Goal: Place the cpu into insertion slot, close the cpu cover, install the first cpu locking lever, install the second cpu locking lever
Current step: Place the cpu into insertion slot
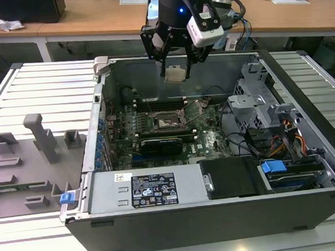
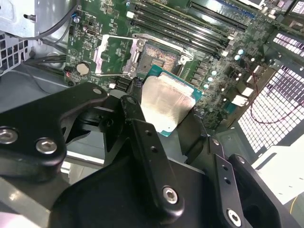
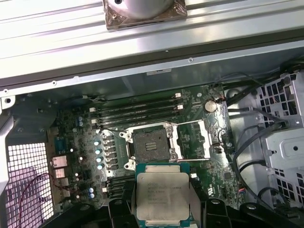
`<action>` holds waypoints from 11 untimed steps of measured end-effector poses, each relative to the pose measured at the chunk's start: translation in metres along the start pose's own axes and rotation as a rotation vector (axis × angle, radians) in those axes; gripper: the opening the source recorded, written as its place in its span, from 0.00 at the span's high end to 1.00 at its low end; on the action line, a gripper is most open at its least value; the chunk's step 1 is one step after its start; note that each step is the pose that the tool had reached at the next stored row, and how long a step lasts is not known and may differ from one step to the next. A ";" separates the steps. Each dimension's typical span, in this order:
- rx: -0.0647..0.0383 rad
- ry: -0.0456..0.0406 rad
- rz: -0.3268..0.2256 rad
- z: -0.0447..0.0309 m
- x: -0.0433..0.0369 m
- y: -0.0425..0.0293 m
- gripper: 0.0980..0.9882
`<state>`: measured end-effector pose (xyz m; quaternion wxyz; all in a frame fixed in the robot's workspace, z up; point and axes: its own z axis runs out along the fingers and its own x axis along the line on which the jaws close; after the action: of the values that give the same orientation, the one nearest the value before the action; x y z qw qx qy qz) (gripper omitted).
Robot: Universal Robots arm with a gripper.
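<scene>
Toward the table's near edge sits the open dark grey metal computer case (image 1: pixel 219 214), resting on the pale slatted metal table (image 1: pixel 44 82). Deeper inside it, on the green motherboard (image 1: pixel 211 138), we find the square dark insertion slot (image 3: pixel 151 145) bare. Its thin silver cpu cover (image 3: pixel 195 140) lies folded open just beside it.

Farther back, over the inside of the case, in front of its far wall, the black hand (image 1: pixel 175 72) hangs with its fingers (image 2: pixel 135 118) closed on opposite edges of the small square cpu with a pale silver-grey metal top (image 2: pixel 166 102). The chip is carried level, metal side up, well apart from the board.

We judge the first step to be in hand, with the chip not yet seated. Seating it calls for squaring its edges to the socket rim and lowering it flat, so no pin is bent.

We cannot see the chip's underside or its keying notches. The thin wire locking levers (image 3: pixel 192 121) are hard to follow against the board, and the chip partly hides where the fingers grip it.
</scene>
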<state>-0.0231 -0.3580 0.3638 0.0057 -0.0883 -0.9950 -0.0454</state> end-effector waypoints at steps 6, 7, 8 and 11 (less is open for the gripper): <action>0.000 -0.0014 0.015 0.0000 0.0000 0.0000 0.51; 0.000 -0.0017 0.019 0.0000 0.0000 0.0000 0.51; 0.000 -0.0020 0.022 0.0000 0.0000 0.0000 0.51; -0.001 -0.0030 0.033 0.0000 0.0000 0.0000 0.51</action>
<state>-0.0231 -0.3580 0.3638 0.0049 -0.1048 -0.9934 -0.0455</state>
